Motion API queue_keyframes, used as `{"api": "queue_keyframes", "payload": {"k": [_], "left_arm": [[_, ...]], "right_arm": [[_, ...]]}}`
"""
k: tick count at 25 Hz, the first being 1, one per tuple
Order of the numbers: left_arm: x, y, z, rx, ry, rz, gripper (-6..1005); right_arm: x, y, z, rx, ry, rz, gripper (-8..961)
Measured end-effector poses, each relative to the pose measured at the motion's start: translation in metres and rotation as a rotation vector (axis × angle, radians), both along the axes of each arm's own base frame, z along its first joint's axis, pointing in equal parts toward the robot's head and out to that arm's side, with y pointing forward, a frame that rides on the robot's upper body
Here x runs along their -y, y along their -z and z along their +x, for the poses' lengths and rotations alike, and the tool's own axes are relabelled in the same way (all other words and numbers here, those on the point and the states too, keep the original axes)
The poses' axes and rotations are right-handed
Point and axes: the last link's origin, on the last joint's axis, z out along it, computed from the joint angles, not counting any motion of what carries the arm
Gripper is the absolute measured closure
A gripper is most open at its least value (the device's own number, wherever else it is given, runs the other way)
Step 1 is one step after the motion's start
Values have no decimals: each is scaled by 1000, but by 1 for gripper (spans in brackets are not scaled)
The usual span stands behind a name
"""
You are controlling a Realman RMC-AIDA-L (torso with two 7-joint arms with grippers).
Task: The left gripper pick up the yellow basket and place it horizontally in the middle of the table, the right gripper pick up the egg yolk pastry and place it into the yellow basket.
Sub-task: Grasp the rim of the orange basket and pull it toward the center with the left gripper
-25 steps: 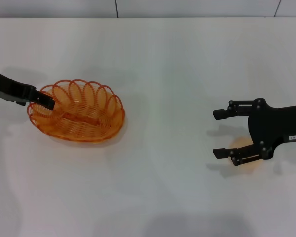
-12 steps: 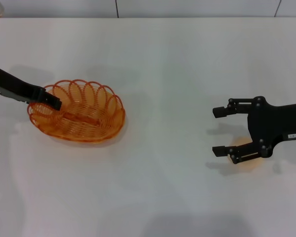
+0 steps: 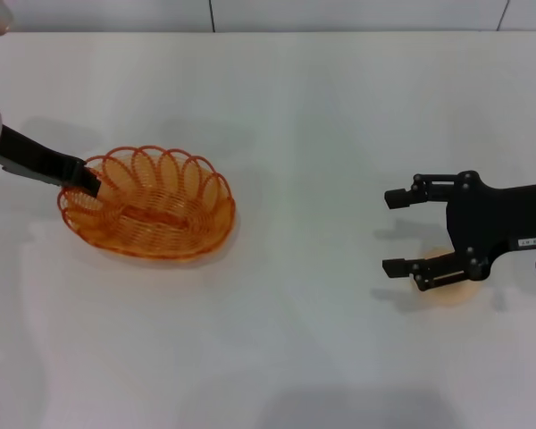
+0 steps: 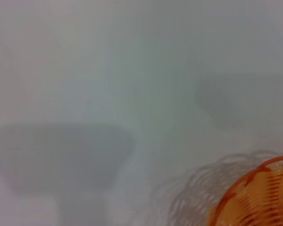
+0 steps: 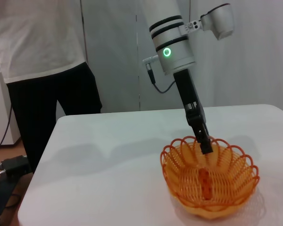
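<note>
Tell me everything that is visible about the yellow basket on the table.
The yellow basket is an oval bowl of orange-yellow wire with a looped, scalloped rim and ribbed sides, and nothing lies inside it. It sits upright on the robot's left part of the white table. The left gripper is at its left rim, fingertips at the loops. In the left wrist view only a part of the rim shows.

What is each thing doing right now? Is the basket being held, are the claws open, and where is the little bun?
yellow basket: upright on the table, not yet gripped at its rim, nothing inside.
left gripper: closing on the basket's left rim.
right gripper: open, fingers spread, hovering above the pastry.
egg yolk pastry: on the table, mostly hidden under the right gripper, not grasped.
</note>
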Motion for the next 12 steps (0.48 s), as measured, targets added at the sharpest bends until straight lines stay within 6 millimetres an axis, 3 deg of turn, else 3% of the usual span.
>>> {"api": "queue_keyframes", "payload": {"k": [5,12], "left_arm": [[0,-1,-2,-3,2,8,746],[1,-1,-3,6,5,12,913]], "right_arm": [[0,1,0,-1,3,1,97],[-1,0,-2,-19,6,7,97]]}}
